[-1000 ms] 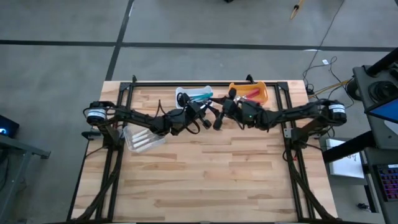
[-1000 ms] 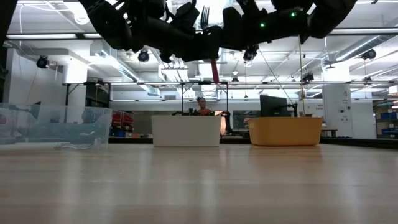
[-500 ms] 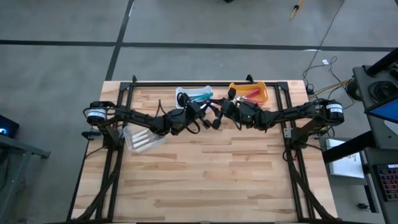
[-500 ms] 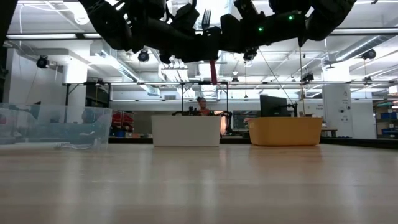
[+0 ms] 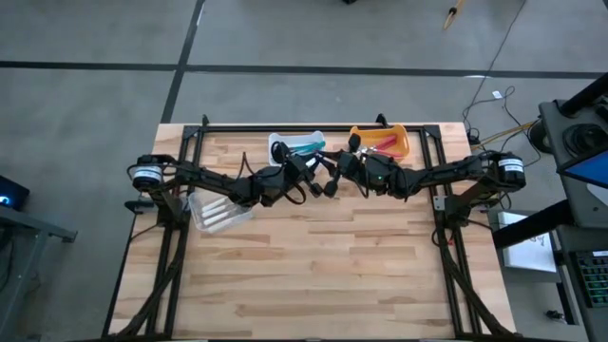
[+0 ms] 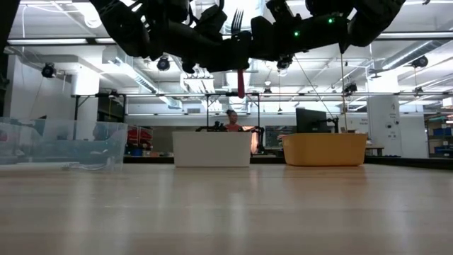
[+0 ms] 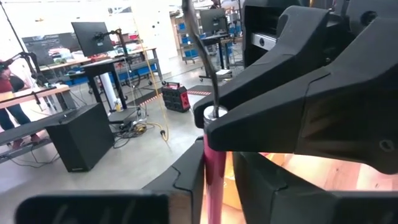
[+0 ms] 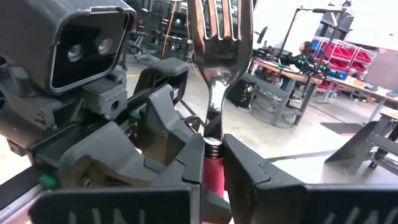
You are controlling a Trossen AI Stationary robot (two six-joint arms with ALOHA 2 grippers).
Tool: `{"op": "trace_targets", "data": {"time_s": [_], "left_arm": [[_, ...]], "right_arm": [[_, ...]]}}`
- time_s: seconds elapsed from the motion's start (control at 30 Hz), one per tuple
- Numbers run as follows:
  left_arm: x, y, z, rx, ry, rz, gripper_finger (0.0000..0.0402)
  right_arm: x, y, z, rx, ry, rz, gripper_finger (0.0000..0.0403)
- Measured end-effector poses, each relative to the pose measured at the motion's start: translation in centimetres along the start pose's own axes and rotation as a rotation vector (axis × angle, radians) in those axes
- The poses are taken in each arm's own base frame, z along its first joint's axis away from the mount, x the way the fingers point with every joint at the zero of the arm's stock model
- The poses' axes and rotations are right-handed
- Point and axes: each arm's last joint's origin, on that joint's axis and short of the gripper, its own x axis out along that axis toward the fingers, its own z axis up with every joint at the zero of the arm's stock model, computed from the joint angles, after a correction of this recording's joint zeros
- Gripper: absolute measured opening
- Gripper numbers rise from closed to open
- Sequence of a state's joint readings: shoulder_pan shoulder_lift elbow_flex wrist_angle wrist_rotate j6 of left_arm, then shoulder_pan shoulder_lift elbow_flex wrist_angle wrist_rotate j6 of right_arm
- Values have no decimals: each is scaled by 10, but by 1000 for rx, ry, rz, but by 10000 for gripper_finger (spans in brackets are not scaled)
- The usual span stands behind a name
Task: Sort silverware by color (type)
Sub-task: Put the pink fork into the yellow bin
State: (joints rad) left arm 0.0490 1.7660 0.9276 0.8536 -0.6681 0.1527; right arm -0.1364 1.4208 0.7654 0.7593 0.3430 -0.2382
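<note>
Both grippers meet mid-air above the table's back half, w/ a red-handled fork (image 8: 214, 81) between them, standing upright: tines up, handle pointing down, long axis vertical. Right gripper (image 8: 212, 163) is clamped on the handle just below the metal collar; in the left wrist view the left gripper (image 7: 217, 177) also has its fingers closed either side of that pink handle (image 7: 214, 174), so both arms grip the same fork at once, looks like a handover. Neither arm is nearer, both touching it. Low view shows the fork (image 6: 238, 21) high over the wood, handle tip hanging below the grippers. Judgement: next move turns on one side letting go while the fork stays vertical. Behind them, a white bin (image 5: 285, 144) w/ teal pieces, an orange bin (image 5: 404, 141) w/ red ones on the right, a clear bin (image 5: 220, 214) w/ white ones on the left. No readable writing or brand anywhere
</note>
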Motion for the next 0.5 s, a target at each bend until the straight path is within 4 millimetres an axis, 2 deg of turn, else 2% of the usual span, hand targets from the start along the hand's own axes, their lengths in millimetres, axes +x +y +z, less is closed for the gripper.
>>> {"op": "trace_targets", "data": {"time_s": [0.3,0.5], "left_arm": [[-2,-3,-3,9,24,-16,141],[-7,0,-1,26,45,-21,176]], "right_arm": [[-4,-3,2,-8,26,6,25],[-14,-21,13,-13,73,-15,25]]}}
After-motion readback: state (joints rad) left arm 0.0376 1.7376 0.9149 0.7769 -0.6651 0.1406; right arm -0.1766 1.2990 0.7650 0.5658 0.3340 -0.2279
